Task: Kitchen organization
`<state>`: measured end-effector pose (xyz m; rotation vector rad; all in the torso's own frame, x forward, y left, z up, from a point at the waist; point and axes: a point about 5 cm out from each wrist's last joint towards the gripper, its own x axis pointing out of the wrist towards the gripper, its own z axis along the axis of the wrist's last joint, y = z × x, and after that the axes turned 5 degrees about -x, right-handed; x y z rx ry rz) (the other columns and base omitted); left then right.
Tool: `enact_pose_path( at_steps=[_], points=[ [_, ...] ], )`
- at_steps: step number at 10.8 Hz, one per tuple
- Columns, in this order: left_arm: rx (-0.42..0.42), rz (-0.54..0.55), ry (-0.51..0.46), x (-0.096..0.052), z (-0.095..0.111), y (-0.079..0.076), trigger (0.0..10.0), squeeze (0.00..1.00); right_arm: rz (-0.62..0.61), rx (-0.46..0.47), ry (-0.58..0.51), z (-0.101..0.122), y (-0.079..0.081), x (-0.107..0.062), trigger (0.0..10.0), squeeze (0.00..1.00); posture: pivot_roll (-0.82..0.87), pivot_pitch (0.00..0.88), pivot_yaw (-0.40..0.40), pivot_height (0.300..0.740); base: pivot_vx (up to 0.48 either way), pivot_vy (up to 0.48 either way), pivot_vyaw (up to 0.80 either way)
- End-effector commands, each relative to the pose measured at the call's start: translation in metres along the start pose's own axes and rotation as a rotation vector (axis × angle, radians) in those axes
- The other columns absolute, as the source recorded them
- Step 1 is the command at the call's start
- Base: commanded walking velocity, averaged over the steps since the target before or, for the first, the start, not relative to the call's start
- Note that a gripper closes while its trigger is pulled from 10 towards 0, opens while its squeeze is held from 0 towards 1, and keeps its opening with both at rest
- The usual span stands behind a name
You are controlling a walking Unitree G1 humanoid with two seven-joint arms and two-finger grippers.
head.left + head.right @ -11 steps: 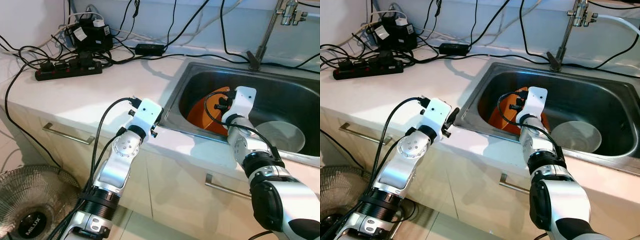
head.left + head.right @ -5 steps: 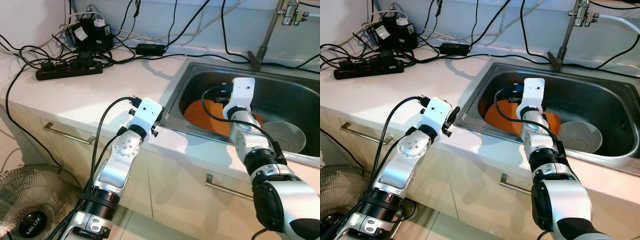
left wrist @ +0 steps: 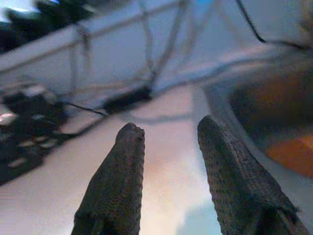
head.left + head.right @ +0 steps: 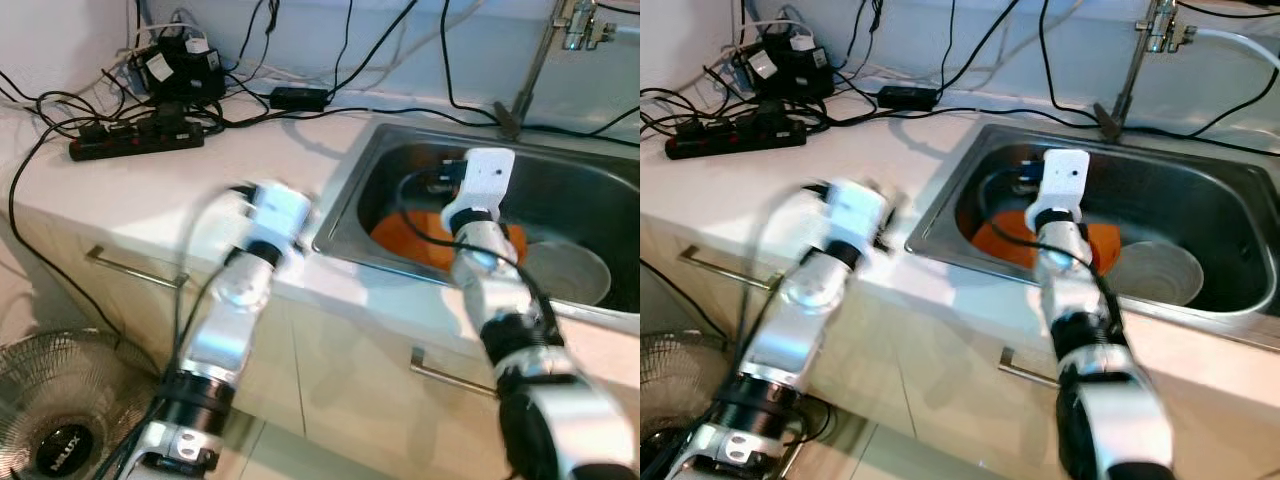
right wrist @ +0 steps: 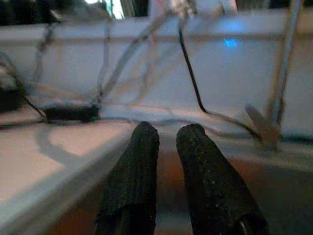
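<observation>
Right claw [image 5: 166, 134] nearly shut, empty.

Two black fingers [image 3: 117, 191], parted and holding nothing, hover above the white counter [image 3: 161, 122] beside the sink [image 3: 274, 117].

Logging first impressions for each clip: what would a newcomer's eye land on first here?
The orange plate lying low in the steel sink, beside a white bowl, with the right gripper held over it, fingers nearly together and empty. Next, the tangle of black cables and a power strip on the white counter, and the left gripper, open above the counter near the sink's edge.
</observation>
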<state>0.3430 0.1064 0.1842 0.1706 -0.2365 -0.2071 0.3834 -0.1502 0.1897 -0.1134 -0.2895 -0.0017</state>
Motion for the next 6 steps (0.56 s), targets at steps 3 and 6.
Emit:
enact_pose_path(
  at_steps=[3,6],
  points=[
    [0.009,0.167,-0.096,-0.003,0.008,0.024,10.0,0.00,0.046,0.001,-0.114,0.008,0.018,-0.017,10.0,0.00,0.19,0.005,0.026,0.740,0.000,0.000,0.00],
    [0.021,0.165,-0.134,-0.009,0.004,0.017,10.0,0.00,0.069,0.024,-0.105,0.001,0.030,-0.032,10.0,0.00,0.18,0.006,0.017,0.740,0.000,-0.097,0.00]
  ],
)
